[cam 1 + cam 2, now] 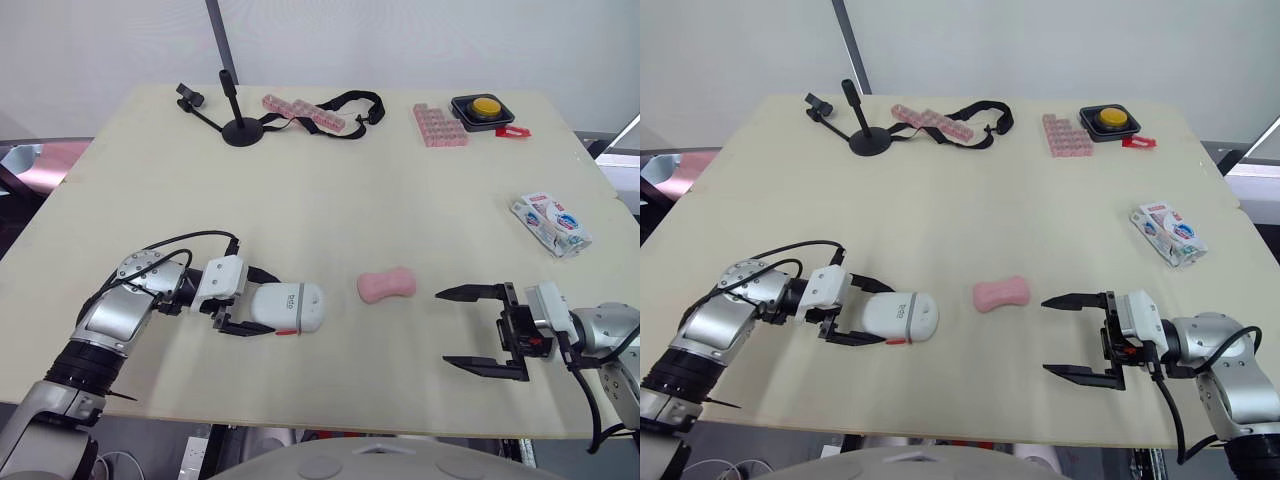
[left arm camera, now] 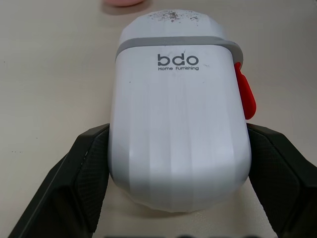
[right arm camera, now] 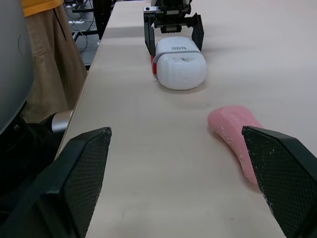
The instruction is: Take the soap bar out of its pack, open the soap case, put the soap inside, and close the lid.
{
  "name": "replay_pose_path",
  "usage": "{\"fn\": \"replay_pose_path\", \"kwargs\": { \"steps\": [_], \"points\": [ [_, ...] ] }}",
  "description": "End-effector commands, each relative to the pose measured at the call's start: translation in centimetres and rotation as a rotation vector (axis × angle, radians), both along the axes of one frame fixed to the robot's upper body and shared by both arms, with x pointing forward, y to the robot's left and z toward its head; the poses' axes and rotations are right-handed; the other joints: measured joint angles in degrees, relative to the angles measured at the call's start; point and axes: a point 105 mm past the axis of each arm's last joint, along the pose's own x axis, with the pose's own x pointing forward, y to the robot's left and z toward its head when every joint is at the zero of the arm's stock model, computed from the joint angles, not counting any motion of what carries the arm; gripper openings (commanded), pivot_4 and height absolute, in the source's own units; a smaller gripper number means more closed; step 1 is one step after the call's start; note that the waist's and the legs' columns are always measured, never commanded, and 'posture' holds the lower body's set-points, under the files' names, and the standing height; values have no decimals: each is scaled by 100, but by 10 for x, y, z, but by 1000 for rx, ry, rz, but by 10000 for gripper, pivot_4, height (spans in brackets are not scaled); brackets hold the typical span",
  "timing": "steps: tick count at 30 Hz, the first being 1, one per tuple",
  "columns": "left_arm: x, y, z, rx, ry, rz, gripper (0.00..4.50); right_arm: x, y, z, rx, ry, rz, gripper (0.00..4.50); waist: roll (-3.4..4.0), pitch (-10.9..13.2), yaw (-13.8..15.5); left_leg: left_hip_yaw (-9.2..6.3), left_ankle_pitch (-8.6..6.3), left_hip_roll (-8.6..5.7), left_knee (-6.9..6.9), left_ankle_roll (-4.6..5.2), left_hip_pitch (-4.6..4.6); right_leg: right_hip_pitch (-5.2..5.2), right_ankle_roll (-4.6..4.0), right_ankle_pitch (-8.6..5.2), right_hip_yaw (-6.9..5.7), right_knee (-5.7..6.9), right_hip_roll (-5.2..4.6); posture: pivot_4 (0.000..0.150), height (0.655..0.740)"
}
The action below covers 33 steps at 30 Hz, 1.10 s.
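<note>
Soap bar (image 1: pixel 386 285) is out of pack (image 1: pixel 551 224), bare on table (image 1: pixel 320 190) betw. pincers, just ahead of your R pincer (image 1: pixel 442 328), spread wide & empty. L pincer (image 1: pixel 273 307) clamps soap case (image 2: pixel 178 124), unopened. To do: open, load, close.

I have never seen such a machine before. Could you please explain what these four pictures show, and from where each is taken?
This is a humanoid robot with two arms, each ending in a black two-fingered gripper. Two pictures come from cameras in its head, looking down on a table; the other two from cameras on its wrists. The left gripper clasps a white soap case, lid closed. The right gripper is open and empty. Between them lies a pink soap bar, already unwrapped; the pack lies near the right edge.
</note>
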Motion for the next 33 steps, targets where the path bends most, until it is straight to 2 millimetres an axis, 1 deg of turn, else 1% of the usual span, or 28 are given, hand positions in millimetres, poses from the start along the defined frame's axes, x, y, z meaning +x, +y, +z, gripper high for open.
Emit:
{"fn": "replay_pose_path", "kwargs": {
  "steps": [1, 6, 11, 15, 18, 21, 24, 26, 30, 33],
  "points": [
    [0, 0, 1, -1, -19, -9, 34685, -1, -1, 4, -8, -25, 4, 45000, 0, 0, 0, 0, 0, 0, 0, 0, 0, 0, 0, 0, 0, 0, 0, 1500, 7400],
    [2, -1, 1, -1, -35, -6, 34685, -1, -2, 3, -10, -23, 0, 45000, 0, 0, 1, 0, 0, 0, 0, 0, 0, 0, 0, 0, 0, 0, 0, 1500, 7400],
    [4, -2, 6, -29, -73, -1, 34685, 1, 1, 10, 7, -1, 4, 45000, 0, 0, 3, 0, 0, 0, 1, 0, 0, 1, 0, 0, 0, 0, 0, 1500, 7400],
    [5, 1, 17, -70, -144, 3, 34685, 2, 8, 22, 25, 88, 13, 45000, 0, 0, 5, 0, 0, 0, 3, 0, 0, 1, 1, 0, 0, 1, 1, 1500, 7400],
    [5, 1, 26, -100, -223, -4, 34685, 7, 17, 35, 51, 256, -42, 45000, 1, 0, 8, -1, 0, 2, 2, -1, 2, 3, 2, 1, 1, 0, 5, 1500, 7400],
    [5, -7, 42, -163, -337, -2, 34685, 16, 31, 48, 45, 419, -95, 45000, 2, 0, 37, -2, 15, 2, 2, -27, 10, 10, 3, 2, 5, -1, 8, 1500, 7400],
    [3, -22, 54, -231, -432, -7, 34685, 29, 44, 61, 54, 479, -158, 45000, 2, 0, 65, -2, 17, 2, 2, -32, 17, 20, 3, 2, 6, -3, 7, 1500, 7400],
    [1, -31, 60, -271, -482, -6, 34685, 36, 51, 67, 75, 563, -206, 45000, 2, 0, 69, -2, 19, 0, 2, -35, 16, 20, 3, 2, 6, -4, 7, 1500, 7400],
    [-1, -45, 64, -318, -538, 11, 34685, 39, 66, 76, 114, 661, -213, 45000, 1, 0, 81, 0, 22, -3, -2, -44, 14, 19, 4, 2, 11, -6, 11, 1500, 7400],
    [1, -51, 66, -335, -575, 32, 34685, 37, 77, 79, 122, 705, -203, 45000, 2, 0, 87, 0, 21, -2, -4, -49, 13, 19, 5, 2, 13, -8, 13, 1500, 7400]
  ]
}}
